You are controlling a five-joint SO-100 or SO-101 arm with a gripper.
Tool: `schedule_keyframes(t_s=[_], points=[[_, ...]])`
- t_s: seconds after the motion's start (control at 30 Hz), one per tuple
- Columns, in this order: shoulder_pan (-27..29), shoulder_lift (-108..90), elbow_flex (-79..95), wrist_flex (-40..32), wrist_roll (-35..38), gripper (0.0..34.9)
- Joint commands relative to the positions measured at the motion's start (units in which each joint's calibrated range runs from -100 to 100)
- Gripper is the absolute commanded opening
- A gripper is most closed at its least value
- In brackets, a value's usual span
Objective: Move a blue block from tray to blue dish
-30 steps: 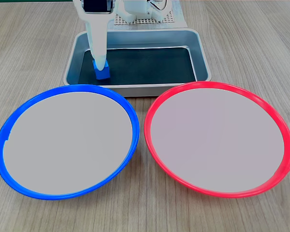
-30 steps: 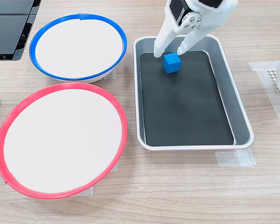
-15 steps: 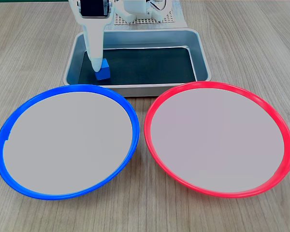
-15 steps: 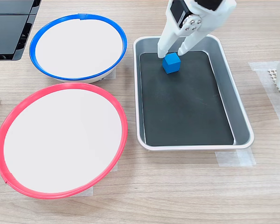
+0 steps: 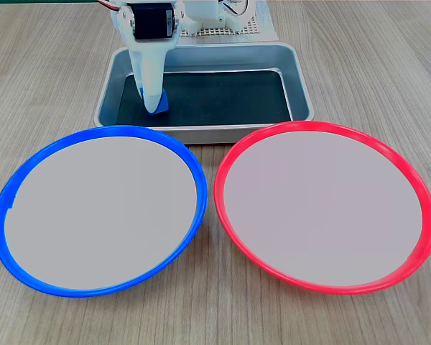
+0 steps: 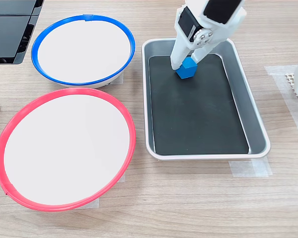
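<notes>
Wood table [image 6: 198,198]; jaws hide blue block [image 6: 186,69] in first exterior view.

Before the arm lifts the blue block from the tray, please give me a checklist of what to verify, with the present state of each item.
1. Gripper is at the blue block, jaws on either side of it: ok.
2. Jaws grip the block firmly: cannot tell; in the first exterior view the block is mostly hidden behind them.
3. Block is off the tray floor: cannot tell.
4. Blue dish holds nothing: ok.
5. No object lies between the tray and the blue dish in both exterior views: ok.
6. Red-rimmed dish lies apart from the blue dish: ok.
</notes>
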Motion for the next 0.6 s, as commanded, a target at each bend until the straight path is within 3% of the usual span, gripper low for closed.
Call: schedule_keyframes(t_s=[0.0, 0.13, 0.23, 0.37, 0.57], points=[[-1.7, -3.9, -6.8, 10.1, -0.1, 0.1], [-7.1, -5.7, -21.4, 28.2, -2.2, 0.1], [-10.0, -4.3, -33.0, 32.4, -6.2, 0.1], [-8.8, 1.4, -44.1, 21.3, -12.6, 0.1], [-5.5, 10.3, -40.4, -7.6, -13.8, 0.1]])
